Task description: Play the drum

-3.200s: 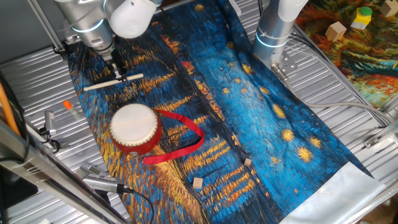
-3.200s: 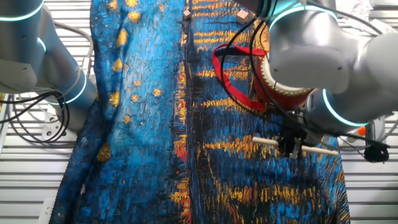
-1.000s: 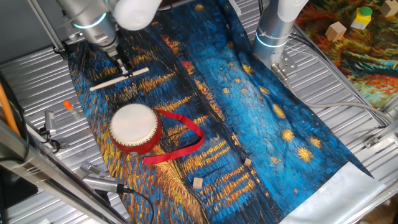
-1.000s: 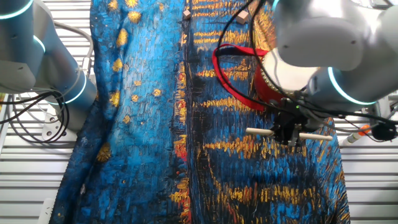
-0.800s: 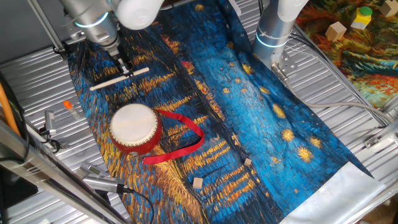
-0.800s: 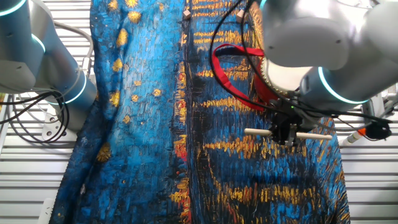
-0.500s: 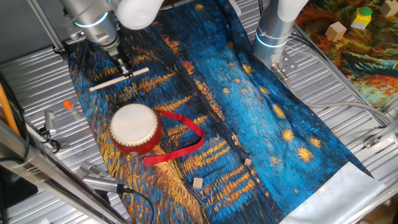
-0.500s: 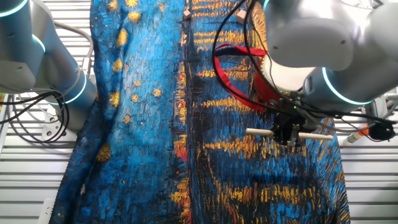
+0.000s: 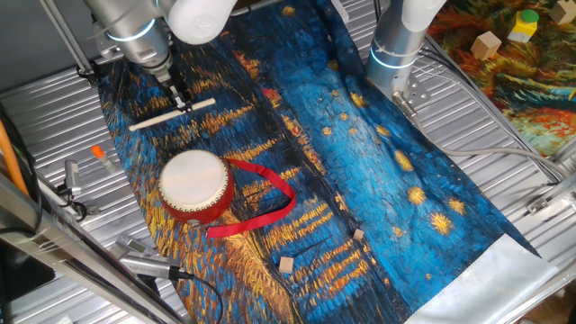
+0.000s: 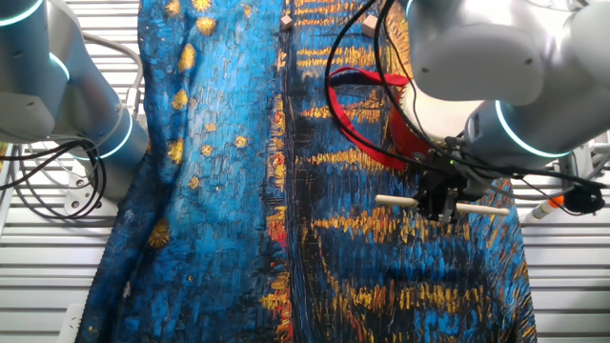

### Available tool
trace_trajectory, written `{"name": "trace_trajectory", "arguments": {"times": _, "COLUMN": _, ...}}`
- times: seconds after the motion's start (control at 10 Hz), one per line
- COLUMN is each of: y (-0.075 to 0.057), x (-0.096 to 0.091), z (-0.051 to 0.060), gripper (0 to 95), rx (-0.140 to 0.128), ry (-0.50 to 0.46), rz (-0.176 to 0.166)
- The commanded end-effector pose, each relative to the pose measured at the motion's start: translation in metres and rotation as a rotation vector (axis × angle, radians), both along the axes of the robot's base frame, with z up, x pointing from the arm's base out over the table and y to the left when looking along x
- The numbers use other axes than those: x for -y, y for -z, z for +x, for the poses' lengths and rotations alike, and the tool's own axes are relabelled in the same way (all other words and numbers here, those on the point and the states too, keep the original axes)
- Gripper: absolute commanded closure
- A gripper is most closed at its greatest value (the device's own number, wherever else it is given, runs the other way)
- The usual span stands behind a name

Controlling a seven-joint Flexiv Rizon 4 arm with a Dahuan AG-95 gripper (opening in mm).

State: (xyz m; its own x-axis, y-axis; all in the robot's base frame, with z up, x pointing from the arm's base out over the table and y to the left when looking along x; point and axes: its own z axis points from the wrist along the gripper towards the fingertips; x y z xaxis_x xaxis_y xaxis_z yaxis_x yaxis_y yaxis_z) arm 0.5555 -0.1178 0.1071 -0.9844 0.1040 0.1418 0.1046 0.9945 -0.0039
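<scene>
The drum (image 9: 195, 184) stands upright on the blue painted cloth, cream skin up, red side, its red ribbon (image 9: 261, 202) trailing to the right. In the other fixed view only part of the drum's cream skin and red side and the ribbon (image 10: 353, 124) show; my arm hides the rest. My gripper (image 9: 183, 101) is shut on the thin pale wooden stick (image 9: 171, 114) near its middle. The stick is level, a little above the cloth, behind the drum and apart from it. The gripper (image 10: 444, 206) and stick (image 10: 434, 205) also show in the other fixed view.
Two small wooden blocks (image 9: 287, 264) lie on the cloth (image 9: 378, 180) in front of the drum. An orange-tipped marker (image 9: 100, 155) lies on the metal table at left. A second robot arm base (image 9: 396, 45) stands at the back. Cables and metal rods (image 9: 144, 264) lie at the front left.
Since 3.2 s ago the gripper has lifted the stick slightly and shifted it away from the drum. Over the last second it has stayed almost still.
</scene>
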Motion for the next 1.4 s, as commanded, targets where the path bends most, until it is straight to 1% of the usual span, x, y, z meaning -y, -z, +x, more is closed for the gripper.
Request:
{"name": "trace_trajectory", "arguments": {"times": 0.1, "y": -0.0008, "x": -0.0004, "z": -0.0015, "gripper": 95.0, "rx": 0.004, "ry": 0.000, "rz": 0.005}}
{"name": "trace_trajectory", "arguments": {"times": 0.2, "y": -0.0008, "x": -0.0004, "z": -0.0015, "gripper": 95.0, "rx": 0.008, "ry": -0.005, "rz": 0.006}}
{"name": "trace_trajectory", "arguments": {"times": 0.3, "y": -0.0008, "x": -0.0004, "z": -0.0015, "gripper": 95.0, "rx": 0.026, "ry": -0.012, "rz": 0.007}}
{"name": "trace_trajectory", "arguments": {"times": 0.4, "y": -0.0008, "x": -0.0004, "z": -0.0015, "gripper": 95.0, "rx": 0.053, "ry": -0.012, "rz": 0.007}}
{"name": "trace_trajectory", "arguments": {"times": 0.7, "y": -0.0008, "x": -0.0004, "z": -0.0015, "gripper": 95.0, "rx": 0.105, "ry": -0.007, "rz": 0.006}}
{"name": "trace_trajectory", "arguments": {"times": 0.8, "y": -0.0008, "x": -0.0004, "z": -0.0015, "gripper": 95.0, "rx": 0.117, "ry": -0.008, "rz": 0.006}}
{"name": "trace_trajectory", "arguments": {"times": 1.0, "y": -0.0008, "x": -0.0004, "z": -0.0015, "gripper": 95.0, "rx": 0.122, "ry": -0.004, "rz": 0.004}}
{"name": "trace_trajectory", "arguments": {"times": 1.2, "y": -0.0008, "x": -0.0004, "z": -0.0015, "gripper": 95.0, "rx": 0.135, "ry": -0.010, "rz": 0.005}}
{"name": "trace_trajectory", "arguments": {"times": 1.3, "y": -0.0008, "x": -0.0004, "z": -0.0015, "gripper": 95.0, "rx": 0.149, "ry": -0.023, "rz": 0.005}}
{"name": "trace_trajectory", "arguments": {"times": 1.4, "y": -0.0008, "x": -0.0004, "z": -0.0015, "gripper": 95.0, "rx": 0.151, "ry": -0.029, "rz": 0.006}}
